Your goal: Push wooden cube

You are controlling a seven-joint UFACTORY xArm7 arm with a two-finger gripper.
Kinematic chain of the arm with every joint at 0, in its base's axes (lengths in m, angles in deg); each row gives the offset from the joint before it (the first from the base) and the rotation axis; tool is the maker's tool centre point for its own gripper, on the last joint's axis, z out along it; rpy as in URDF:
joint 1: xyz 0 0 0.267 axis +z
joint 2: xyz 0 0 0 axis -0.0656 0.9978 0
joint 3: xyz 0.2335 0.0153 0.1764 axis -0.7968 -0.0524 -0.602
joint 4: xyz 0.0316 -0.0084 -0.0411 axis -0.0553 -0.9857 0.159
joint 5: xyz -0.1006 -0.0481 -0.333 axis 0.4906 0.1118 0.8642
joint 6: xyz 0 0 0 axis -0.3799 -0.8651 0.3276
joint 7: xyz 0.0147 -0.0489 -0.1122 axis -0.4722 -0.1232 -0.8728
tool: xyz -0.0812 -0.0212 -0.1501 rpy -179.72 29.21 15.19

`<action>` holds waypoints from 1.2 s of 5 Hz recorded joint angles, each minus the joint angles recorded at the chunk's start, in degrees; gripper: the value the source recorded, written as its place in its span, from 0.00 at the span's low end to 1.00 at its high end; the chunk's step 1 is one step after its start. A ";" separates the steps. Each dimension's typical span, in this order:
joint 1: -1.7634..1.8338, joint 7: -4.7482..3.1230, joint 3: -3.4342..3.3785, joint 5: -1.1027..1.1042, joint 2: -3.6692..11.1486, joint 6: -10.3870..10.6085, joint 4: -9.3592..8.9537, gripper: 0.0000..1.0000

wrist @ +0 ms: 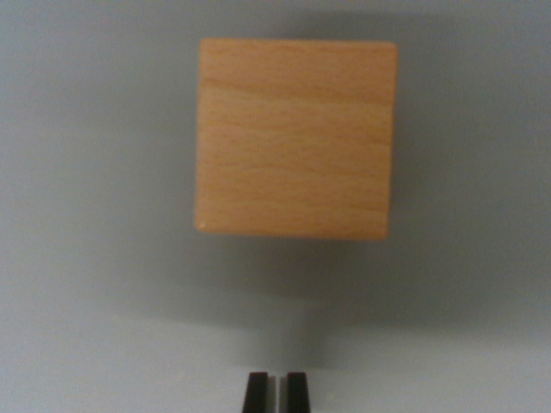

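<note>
A light wooden cube (295, 138) fills the upper middle of the wrist view, resting on a plain grey surface, its grain running across. My gripper (276, 391) shows at the bottom edge as two black fingertips standing close together with only a thin slit between them, holding nothing. The cube lies beyond the fingertips, with a band of bare grey surface between its near edge and them. The cube's near edge runs almost level across the view.
The grey surface (86, 301) surrounds the cube on all sides. A soft shadow falls below and to the right of the cube.
</note>
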 joint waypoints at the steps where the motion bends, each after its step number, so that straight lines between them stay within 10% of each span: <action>1: 0.00 0.00 0.00 0.00 0.00 0.00 0.00 0.00; 2: 0.00 0.00 0.00 0.00 0.00 0.00 0.00 0.00; 3: 0.00 0.00 0.00 0.00 0.00 0.00 0.00 1.00; 6: 0.00 -0.01 0.02 0.01 0.12 -0.07 0.18 1.00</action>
